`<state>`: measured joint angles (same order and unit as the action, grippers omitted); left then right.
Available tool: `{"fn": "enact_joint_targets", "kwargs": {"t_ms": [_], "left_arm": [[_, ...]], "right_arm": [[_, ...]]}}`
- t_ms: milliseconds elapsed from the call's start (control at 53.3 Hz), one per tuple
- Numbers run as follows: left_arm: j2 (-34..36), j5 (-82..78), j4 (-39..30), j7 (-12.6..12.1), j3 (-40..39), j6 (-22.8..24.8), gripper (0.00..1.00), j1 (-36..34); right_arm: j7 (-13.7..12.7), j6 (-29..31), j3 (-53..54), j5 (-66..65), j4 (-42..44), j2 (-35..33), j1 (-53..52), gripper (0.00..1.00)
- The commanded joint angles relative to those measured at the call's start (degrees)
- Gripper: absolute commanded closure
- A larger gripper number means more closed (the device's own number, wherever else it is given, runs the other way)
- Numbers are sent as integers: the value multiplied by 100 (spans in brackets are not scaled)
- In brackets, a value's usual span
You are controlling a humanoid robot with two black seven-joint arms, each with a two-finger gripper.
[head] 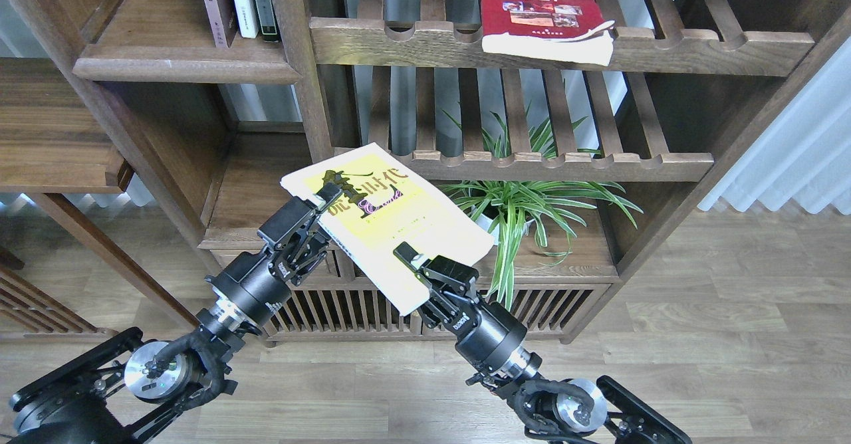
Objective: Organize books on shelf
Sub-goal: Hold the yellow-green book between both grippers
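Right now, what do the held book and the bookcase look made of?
The yellow-green book looks like a glossy paperback: its cover shines and the white page edge shows. The bookcase looks like dark-stained solid wood, with visible grain and a low sheen; veneer cannot be ruled out.

yellow-white book (392, 221), red book (535, 5), dark-brown shelf (179, 68)
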<state>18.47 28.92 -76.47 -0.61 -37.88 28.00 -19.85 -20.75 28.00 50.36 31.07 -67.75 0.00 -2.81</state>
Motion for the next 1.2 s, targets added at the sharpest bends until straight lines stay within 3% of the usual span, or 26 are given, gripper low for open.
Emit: {"fn": "enact_joint_targets", "kwargs": {"t_ms": [0,150,751,1183], "left_arm": [[-1,0,0,8,-8,0,32,69],[-89,0,0,8,-8,0,39,166],[-221,8,0,105,-17,0,50,254],[-221,-27,-44,184,53,0,67,263]], "right_arm": [[1,0,-8,-5,-1,0,0,94],[1,0,-52,-14,-1,0,0,94],[-25,0,-219,-22,-1,0,-18,94],[-25,0,-254,-22,-1,0,-44,94]]}}
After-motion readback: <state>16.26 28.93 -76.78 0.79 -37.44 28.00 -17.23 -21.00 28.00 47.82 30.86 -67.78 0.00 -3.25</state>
